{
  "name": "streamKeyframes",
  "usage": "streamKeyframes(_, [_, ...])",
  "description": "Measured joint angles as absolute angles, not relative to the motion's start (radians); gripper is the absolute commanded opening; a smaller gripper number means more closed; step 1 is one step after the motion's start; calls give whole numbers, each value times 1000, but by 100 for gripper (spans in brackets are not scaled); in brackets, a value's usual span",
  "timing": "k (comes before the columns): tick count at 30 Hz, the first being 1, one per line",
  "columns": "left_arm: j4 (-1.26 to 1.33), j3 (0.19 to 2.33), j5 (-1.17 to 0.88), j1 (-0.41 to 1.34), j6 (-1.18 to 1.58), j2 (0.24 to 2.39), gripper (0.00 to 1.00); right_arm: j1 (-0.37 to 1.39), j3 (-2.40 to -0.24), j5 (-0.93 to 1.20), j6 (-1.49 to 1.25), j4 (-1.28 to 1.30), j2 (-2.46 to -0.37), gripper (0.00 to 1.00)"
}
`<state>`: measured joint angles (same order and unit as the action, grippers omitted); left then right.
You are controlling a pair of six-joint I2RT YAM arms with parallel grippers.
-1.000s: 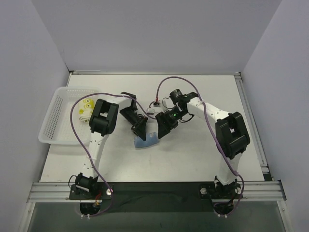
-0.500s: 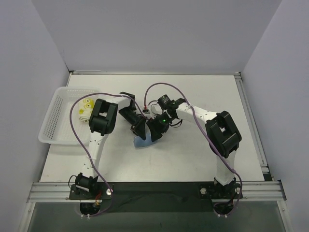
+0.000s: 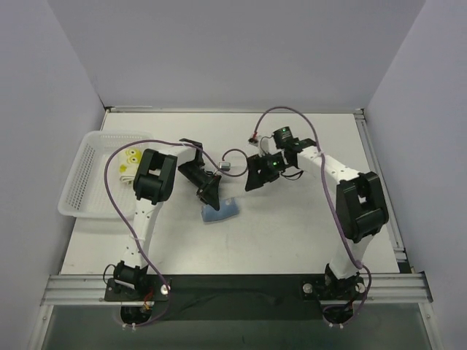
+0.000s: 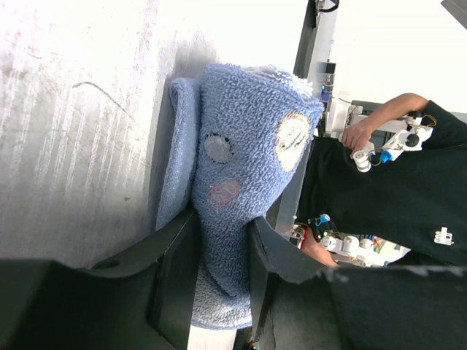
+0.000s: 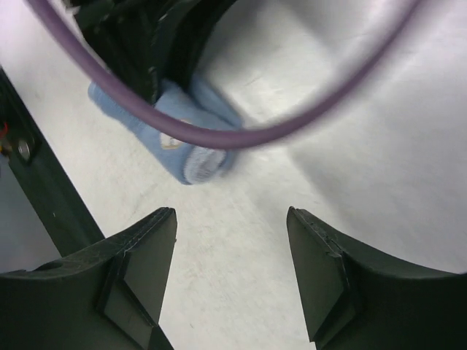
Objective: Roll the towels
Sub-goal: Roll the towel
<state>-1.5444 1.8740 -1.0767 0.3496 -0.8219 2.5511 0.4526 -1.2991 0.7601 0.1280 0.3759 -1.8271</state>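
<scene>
— Right gripper [image 3: 257, 175] has backed away from the blue towel [image 3: 221, 211], jaws spread, empty.
— Left gripper [image 4: 219, 240] pinches that roll on the table [image 3: 306, 233]. Two towels: the cream towel [image 3: 131, 162] sits in the one basket [image 3: 79, 182].

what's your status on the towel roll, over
Left end effector closed on rolled blue towel. Right end effector open, empty. Printed towel in basket. Purple cable crosses right wrist view.

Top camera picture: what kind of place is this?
Probably a robot test lab, not a home: a left arm and right arm bolted to a white table, plain panels walling it in, a blue towel to practise on.
</scene>
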Motion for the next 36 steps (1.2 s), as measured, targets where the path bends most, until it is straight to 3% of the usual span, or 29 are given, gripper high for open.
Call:
streamKeyframes(6, [-1544, 1869, -1082, 348, -822, 2551, 39, 330, -1288, 775, 49, 330, -1745, 64])
streamKeyframes(16, [-1544, 1869, -1084, 347, -822, 2551, 39, 456, -1052, 810, -53, 138, -1695, 65])
streamKeyframes(29, [-1548, 1873, -1106, 326, -811, 2566, 40, 544, -1077, 821, -123, -49, -1879, 58])
streamKeyframes(32, [-1548, 1879, -1106, 321, -800, 2568, 42, 545, -1077, 832, -134, -61, -1901, 38])
streamKeyframes(33, [-1547, 1879, -1106, 320, -796, 2568, 46, 545, -1077, 836, -139, -66, -1903, 19])
streamKeyframes(35, [-1549, 1877, -1112, 317, -782, 2568, 50, 545, -1079, 846, -149, -71, -1903, 0])
streamKeyframes(36, [-1547, 1873, -1116, 315, -773, 2566, 53, 545, -1082, 852, -157, -71, -1903, 0])
